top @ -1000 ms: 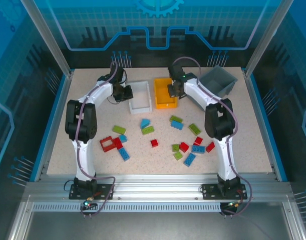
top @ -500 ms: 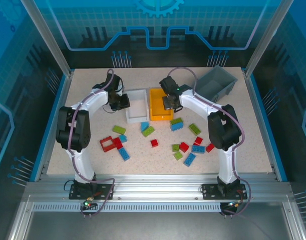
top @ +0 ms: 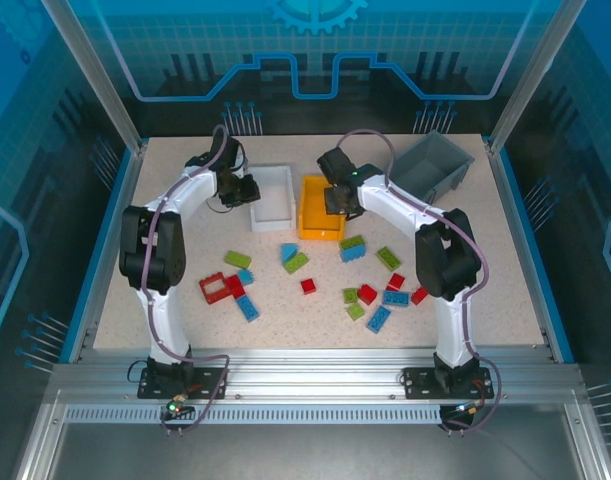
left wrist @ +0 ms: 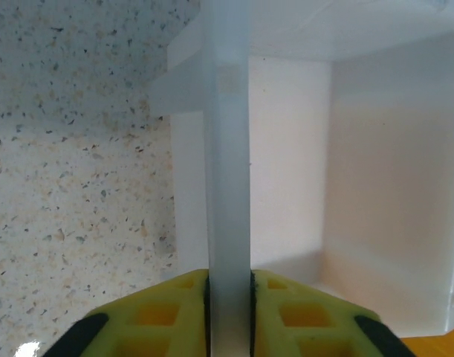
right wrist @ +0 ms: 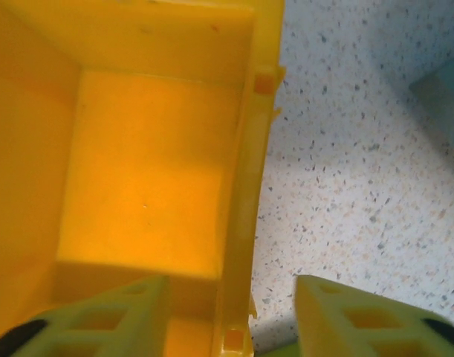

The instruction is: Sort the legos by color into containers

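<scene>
The left claw [left wrist: 228, 277] pinches a side wall of the white bin [top: 275, 200], while the right claw [right wrist: 232, 286] stands open astride the yellow bin [top: 318, 212]'s wall. With the grey bin [top: 435, 165] that makes three. About six red, six blue and six green legos [top: 308, 286] lie loose on the table [top: 285, 325], nearer the arm bases than either claw.

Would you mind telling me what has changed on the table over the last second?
The orange bin was dragged nearer and slightly left; the white bin slid slightly left. The right gripper has opened off the orange wall, while the left gripper still pinches the white bin's wall. The grey bin and most loose legos stayed put, but those just in front of the white and orange bins were nudged slightly nearer.
</scene>
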Robot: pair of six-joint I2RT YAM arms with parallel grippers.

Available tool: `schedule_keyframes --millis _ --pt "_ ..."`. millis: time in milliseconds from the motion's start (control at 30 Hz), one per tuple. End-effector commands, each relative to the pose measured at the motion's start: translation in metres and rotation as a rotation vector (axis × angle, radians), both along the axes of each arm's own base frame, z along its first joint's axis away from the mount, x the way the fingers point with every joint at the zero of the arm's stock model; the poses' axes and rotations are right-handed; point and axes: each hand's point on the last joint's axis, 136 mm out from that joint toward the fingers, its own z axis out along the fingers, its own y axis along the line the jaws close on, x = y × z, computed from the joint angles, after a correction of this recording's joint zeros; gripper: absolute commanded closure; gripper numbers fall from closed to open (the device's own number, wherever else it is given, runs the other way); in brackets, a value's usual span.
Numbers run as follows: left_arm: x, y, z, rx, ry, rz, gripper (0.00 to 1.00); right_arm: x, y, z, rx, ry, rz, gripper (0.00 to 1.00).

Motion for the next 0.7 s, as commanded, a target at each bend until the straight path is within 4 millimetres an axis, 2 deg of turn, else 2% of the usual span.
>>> schedule_keyframes --millis 0,100,167,267,367,467,667 --pt "0.002 0.004 0.006 0.016 -0.001 -0.019 0.74 -0.001 -0.020 0.029 0.014 -0.037 -0.052 0.44" --pt "0.001 0.003 0.008 0.013 -0.008 -0.030 0.70 -0.001 -0.058 0.054 0.046 -0.081 -0.142 0.38" --pt "0.001 0.002 0.013 0.008 -0.024 -0.036 0.68 -0.004 -0.098 0.066 0.073 -0.102 -0.240 0.34" --pt "0.000 0.003 0.026 0.011 -0.051 -0.030 0.63 -0.008 -0.158 0.072 0.123 -0.115 -0.382 0.30" --pt "-0.005 0.005 0.046 0.010 -0.098 -0.019 0.58 -0.009 -0.207 0.064 0.180 -0.088 -0.502 0.29" --pt "-0.016 0.001 0.070 -0.014 -0.147 -0.011 0.56 0.001 -0.237 0.051 0.240 -0.069 -0.575 0.28" --pt "-0.056 -0.039 0.098 -0.104 -0.203 -0.088 0.52 0.030 -0.260 0.021 0.300 -0.003 -0.640 0.29"
